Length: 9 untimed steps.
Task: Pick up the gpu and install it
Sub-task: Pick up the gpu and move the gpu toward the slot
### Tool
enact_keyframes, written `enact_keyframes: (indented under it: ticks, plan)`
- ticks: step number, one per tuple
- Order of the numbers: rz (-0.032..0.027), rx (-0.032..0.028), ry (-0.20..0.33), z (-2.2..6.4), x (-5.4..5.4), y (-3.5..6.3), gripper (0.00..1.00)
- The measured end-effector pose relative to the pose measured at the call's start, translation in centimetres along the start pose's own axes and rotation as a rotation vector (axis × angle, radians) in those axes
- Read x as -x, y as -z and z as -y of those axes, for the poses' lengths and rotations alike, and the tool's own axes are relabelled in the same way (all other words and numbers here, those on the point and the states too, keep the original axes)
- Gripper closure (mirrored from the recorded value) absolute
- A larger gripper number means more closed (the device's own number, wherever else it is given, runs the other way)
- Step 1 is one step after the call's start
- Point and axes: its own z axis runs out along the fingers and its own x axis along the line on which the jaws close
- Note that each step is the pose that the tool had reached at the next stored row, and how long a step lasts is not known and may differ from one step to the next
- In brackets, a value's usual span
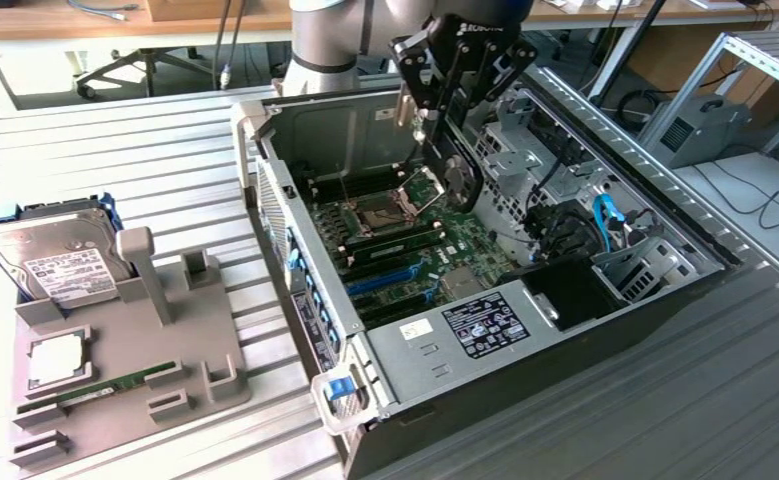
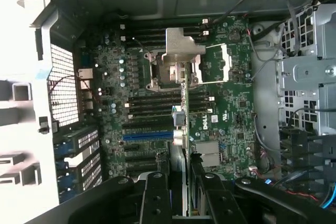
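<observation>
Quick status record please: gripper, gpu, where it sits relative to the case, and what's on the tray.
gripper: gripper shut on the gpu
gpu: held edge-on, silver bracket at the end away from the fingers
position: inside the open computer case, above the motherboard; appears not seated in a slot
tray: tray on the exterior view's left holds the hard drive and memory stick

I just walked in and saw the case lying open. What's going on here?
The robot arm's gripper has its jaws shut on the gpu and holds it edge-on over the motherboard inside the open computer case. The card appears to hang above the slots, not yet seated. On the grey holder at the exterior view's left sit a hard drive and a memory stick.
</observation>
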Motion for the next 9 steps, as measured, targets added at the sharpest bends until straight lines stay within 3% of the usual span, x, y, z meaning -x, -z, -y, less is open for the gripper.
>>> enact_keyframes:
  ticks: [9]
  plan:
    - [0.0,0.0,0.0,-0.1,1.06,-0.05,0.73]
